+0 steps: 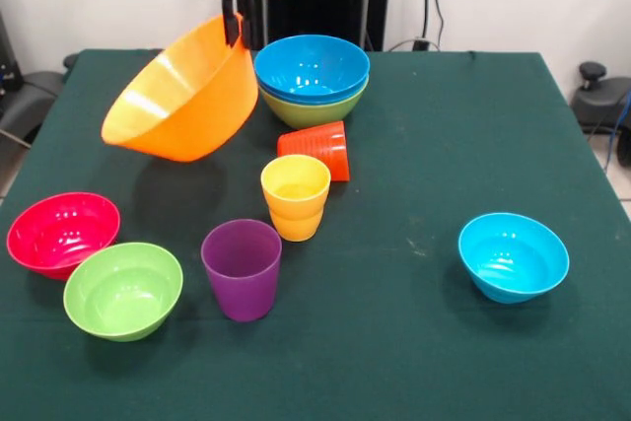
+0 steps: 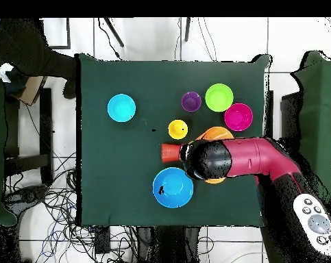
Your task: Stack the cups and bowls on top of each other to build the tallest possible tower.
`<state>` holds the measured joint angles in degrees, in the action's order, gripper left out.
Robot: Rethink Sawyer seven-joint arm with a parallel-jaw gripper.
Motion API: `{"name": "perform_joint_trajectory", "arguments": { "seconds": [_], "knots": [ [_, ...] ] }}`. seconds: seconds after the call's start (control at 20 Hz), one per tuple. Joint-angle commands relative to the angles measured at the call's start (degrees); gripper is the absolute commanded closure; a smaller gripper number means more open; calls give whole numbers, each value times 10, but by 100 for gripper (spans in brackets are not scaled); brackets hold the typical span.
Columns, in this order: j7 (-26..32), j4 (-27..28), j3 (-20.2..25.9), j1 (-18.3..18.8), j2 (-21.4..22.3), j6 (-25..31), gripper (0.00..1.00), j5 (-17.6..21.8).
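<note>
Gripper point(image 1: 237, 32) clamped on orange bowl point(image 1: 182, 96) rim, held tilted beside tower point(image 1: 312, 81); light, stiff, glossy-slick plastic, likely swings, so rim pinch best.

Orange-yellow bowl point(image 1: 182, 91) tilted, lifted beside blue-over-green stack point(image 1: 312, 78); orange-red cup point(image 1: 317, 150) toppled.

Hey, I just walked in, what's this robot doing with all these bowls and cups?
The arm's tool grips the rim of the big orange-yellow bowl, holding it tilted above the table beside a stack of blue bowls nested in a green one. The orange-red cup lies on its side; the yellow and purple cups stand upright. The pink-red, small green and light-blue bowls sit apart, unstacked.
</note>
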<state>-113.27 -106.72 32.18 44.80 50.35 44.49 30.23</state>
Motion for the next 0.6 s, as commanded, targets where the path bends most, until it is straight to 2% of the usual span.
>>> {"name": "perform_joint_trajectory", "arguments": {
  "seconds": [0.05, 0.6],
  "knots": [
    [52, -47, 5, -14, 53, 80, 100, -32],
    [39, -105, 13, -23, 118, 104, 100, -99]
  ]
}}
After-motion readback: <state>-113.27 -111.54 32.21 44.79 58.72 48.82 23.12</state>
